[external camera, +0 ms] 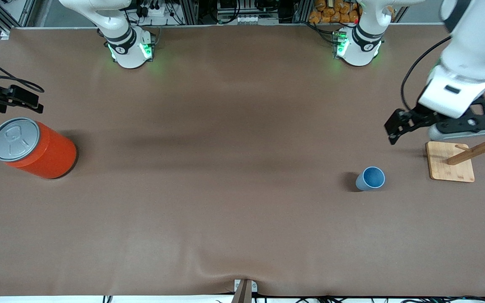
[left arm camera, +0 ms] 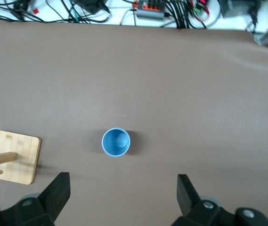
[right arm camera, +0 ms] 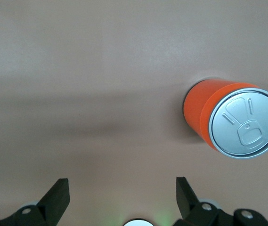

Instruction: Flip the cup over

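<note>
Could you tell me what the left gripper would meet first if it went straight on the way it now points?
Probably bare table: the open left gripper points down, and the cup seems slightly off its line, though depth is unclear.

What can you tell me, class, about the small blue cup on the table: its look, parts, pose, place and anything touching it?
The cup is small, light blue and handleless, and looks like matte plastic. It stands upright on the brown table, mouth up, so its inside shows in the left wrist view. It stands toward the left arm's end, beside the wooden stand and slightly nearer the front camera. Nothing touches it but the table. The open left gripper hangs in the air, apart from it.
</note>
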Available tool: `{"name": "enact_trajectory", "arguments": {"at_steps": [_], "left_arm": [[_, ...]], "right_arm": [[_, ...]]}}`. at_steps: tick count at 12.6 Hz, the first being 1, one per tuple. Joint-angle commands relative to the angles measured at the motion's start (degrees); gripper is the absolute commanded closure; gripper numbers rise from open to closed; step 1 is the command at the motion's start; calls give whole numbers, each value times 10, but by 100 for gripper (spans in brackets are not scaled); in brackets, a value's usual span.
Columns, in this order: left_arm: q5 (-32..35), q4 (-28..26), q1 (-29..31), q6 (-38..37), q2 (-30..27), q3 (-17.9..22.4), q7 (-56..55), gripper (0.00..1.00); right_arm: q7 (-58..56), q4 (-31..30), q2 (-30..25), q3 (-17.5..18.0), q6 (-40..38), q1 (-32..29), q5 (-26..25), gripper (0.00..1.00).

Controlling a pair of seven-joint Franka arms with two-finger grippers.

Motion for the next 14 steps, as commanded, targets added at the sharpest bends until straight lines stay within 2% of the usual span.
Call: {"name": "enact_trajectory", "arguments": {"at_steps": [1,3,5,6,9,14], "left_arm": [[-48,-6,6,-75,-31,20,47,0],[-51,-18,6,-130,-58,22,54,0],[-52,-79,8,-136,-103,22,90,0],[-52,-83,14,-139,-106,23,92,0],[-51,-69,20,-139,-105,56,138,0],[-45,-49,39,-154,-97,48,148,0]], "right_arm": [[-6,13,5,2,-6,-6,7,0],[-6,13,6,2,-6,-5,8,0],[-6,13,6,2,-6,-6,7,0],[-6,13,5,2,-6,-6,8,0],[-6,13,6,2,-6,-6,8,0],[-6,13,6,2,-6,-5,8,0]]}}
